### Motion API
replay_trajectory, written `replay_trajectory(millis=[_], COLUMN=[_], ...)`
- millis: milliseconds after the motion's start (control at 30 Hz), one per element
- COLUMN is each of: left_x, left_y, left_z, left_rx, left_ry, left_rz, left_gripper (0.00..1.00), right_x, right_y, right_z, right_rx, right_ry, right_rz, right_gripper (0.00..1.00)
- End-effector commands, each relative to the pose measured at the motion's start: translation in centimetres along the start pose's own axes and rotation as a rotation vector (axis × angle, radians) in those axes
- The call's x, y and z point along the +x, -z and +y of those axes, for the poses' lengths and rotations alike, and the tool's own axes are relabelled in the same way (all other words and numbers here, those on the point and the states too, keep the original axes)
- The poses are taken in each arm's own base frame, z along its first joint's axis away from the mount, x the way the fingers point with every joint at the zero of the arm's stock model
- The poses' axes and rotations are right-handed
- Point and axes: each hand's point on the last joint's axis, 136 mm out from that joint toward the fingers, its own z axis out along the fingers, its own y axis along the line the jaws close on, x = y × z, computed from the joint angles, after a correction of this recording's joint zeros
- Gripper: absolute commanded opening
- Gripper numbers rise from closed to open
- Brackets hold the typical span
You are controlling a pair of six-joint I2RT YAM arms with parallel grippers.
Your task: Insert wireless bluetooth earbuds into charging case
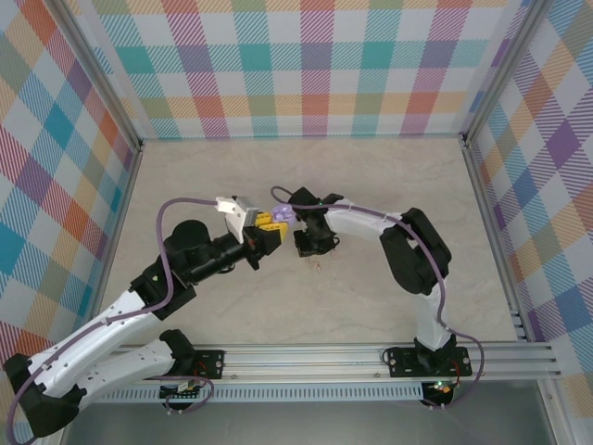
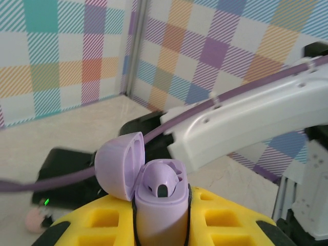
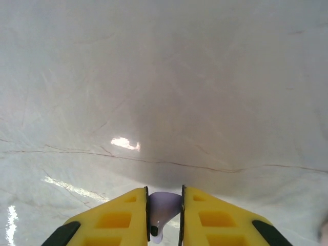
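Note:
My left gripper (image 2: pixel 161 218) is shut on a lilac charging case (image 2: pixel 160 210), held upright between its yellow fingers (image 2: pixel 97 220). The case lid (image 2: pixel 119 165) is swung open to the left, and one purple earbud (image 2: pixel 164 182) sits in a slot. From above, the case (image 1: pixel 283 214) shows at the left gripper (image 1: pixel 270 225) tip, mid-table. My right gripper (image 3: pixel 164 207) is shut on a second purple earbud (image 3: pixel 164 207), stem down, a little above the pale table. In the top view the right gripper (image 1: pixel 310 243) hangs just right of the case.
The right arm's white link (image 2: pixel 246 120) and purple cable (image 2: pixel 66 177) cross close behind the case. A pale pink rounded thing (image 2: pixel 35 219) lies on the table at the lower left. Tiny pale specks (image 1: pixel 316 266) lie below the right gripper. Checkered walls (image 1: pixel 306 65) enclose the marble table (image 1: pixel 371 185).

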Motion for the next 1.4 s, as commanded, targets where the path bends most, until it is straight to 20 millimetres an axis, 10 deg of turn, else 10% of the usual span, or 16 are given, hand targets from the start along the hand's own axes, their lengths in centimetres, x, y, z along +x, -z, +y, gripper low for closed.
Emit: replay_trajectory(millis=[0, 400, 733, 1033, 1367], left_x=[0.9, 4.5, 6.6, 5.9, 4.9], left_y=[-0.6, -2.4, -4.5, -5.1, -4.6], left_z=[1.1, 5.3, 6.2, 4.3, 0.3], left_rx=[-0.065, -0.172, -0.15, -0.011, 0.196], left_ry=[0.028, 0.137, 0.179, 0.13, -0.004], left_rz=[0.028, 0.13, 0.177, 0.087, 0.041], left_gripper=[0.0, 0.0, 0.0, 0.01, 0.05], right_x=[-1.8, -2.3, -0.5, 1.6, 4.3], right_y=[2.3, 8.5, 17.4, 26.5, 31.1], right_z=[1.0, -1.5, -1.5, 1.7, 4.8], right_rx=[-0.145, -0.385, -0.491, -0.708, -0.775], right_ry=[-0.05, -0.164, -0.124, 0.034, 0.229], right_rz=[-0.102, -0.271, -0.457, -0.671, -0.769], right_gripper=[0.18, 0.17, 0.19, 0.21, 0.22])
